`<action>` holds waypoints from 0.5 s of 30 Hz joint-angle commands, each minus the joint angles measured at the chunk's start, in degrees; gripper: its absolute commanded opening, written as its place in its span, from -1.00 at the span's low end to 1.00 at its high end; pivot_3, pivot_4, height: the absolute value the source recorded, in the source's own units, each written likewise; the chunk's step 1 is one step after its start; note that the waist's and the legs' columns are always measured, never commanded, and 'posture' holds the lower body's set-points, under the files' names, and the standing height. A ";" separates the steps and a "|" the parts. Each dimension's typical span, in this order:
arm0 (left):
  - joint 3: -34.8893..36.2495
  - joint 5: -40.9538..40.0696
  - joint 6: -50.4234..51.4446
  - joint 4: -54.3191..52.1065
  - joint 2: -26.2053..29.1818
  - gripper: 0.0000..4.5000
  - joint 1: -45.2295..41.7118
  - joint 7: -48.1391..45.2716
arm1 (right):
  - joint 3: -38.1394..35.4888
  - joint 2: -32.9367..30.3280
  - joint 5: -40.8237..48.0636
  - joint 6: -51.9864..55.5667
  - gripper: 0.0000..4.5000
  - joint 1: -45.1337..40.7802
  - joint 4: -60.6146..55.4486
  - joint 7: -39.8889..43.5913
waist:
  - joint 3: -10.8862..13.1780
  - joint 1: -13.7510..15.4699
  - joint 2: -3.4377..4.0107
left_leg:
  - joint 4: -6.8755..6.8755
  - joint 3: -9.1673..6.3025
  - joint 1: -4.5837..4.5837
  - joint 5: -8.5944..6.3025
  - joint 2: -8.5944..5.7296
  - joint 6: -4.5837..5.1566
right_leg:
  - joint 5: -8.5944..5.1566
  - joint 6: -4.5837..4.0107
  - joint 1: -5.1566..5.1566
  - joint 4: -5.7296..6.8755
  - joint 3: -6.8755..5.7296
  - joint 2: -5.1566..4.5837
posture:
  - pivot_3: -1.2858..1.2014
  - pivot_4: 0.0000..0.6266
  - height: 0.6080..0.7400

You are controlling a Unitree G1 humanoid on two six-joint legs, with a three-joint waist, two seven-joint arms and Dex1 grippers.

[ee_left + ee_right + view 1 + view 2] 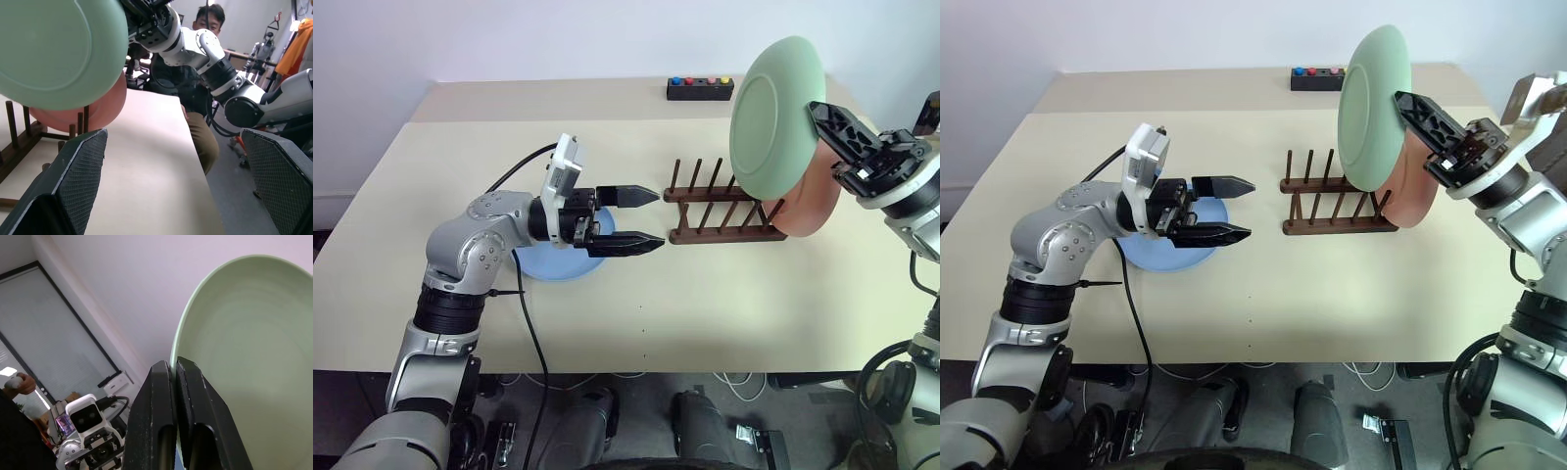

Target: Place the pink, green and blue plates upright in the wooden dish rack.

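My right jaws (822, 110) pinch the green plate (773, 113) on edge above the wooden dish rack (720, 208), its face toward my wide-open left jaws (646, 219)

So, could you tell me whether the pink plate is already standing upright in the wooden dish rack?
Yes. The pink plate stands on edge at the wooden dish rack's far right end, partly hidden behind the green plate held above it.

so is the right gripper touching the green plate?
Touching: the right wrist view shows the right gripper pinching the green plate at its rim.
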 commanded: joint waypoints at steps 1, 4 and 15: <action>1.04 -0.98 0.09 -1.78 0.66 1.00 -0.44 -0.07 | -0.45 0.41 -0.90 -1.44 -0.96 0.22 0.37 1.48 | 0.00 0.01 0.00 | 0.00 0.00 0.00 0.00 0.00 0.00 | 0.00 0.00 0.00 0.00 0.00 0.00 | 0.03 -0.52 1.00; 1.06 -0.99 0.13 -1.85 0.68 1.00 -0.43 0.02 | -0.23 0.64 -1.66 -1.57 -0.96 0.31 0.88 1.78 | 0.00 -0.02 0.00 | 0.00 0.00 0.00 0.00 0.00 0.00 | 0.00 0.00 0.00 0.00 0.00 0.00 | 0.03 -0.52 1.00; 1.22 -0.99 0.12 -2.10 0.81 1.00 -0.25 0.25 | 2.24 1.78 -7.56 -3.08 -0.96 0.98 1.78 3.39 | 0.00 -0.02 0.00 | 0.00 0.00 0.00 0.00 0.00 0.00 | 0.00 0.00 0.00 0.00 0.00 0.01 | 0.03 -0.52 1.00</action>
